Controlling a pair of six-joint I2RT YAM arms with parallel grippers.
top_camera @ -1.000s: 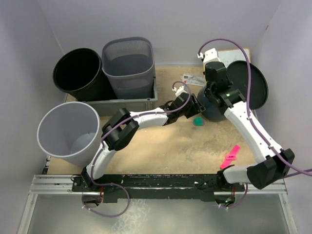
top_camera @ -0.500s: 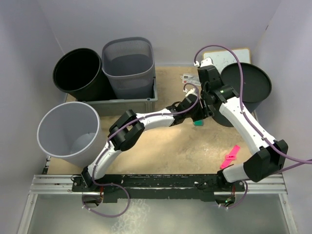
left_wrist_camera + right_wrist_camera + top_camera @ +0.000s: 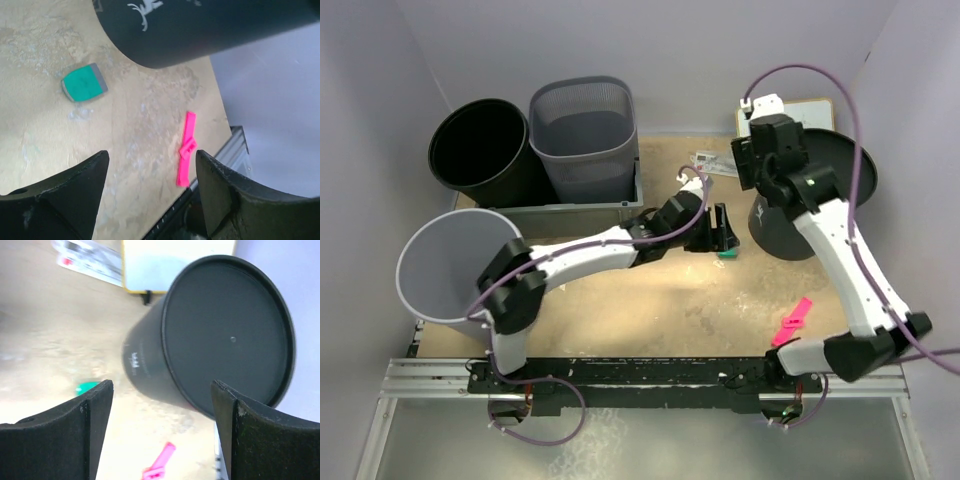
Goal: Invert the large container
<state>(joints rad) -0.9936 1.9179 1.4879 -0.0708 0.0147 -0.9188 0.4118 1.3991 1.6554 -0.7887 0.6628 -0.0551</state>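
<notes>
Only white logo on black container, illegible.

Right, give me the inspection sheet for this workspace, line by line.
Surface: worn sandy tabletop with pale scuffs.
Job's things: large black container stands at the right, closed base up and mouth on the tabletop; neither gripper touches it.
Clutter: small teal item beside the container; pink clip near the front right edge; papers and whiteboard at the back.
Grippers: left gripper open, empty, low near the teal item; right gripper open, empty, above the container.
Cables: purple cable loops along each arm.
Surroundings: gray bin front left; black bin and mesh bin in a gray tray back left.
</notes>
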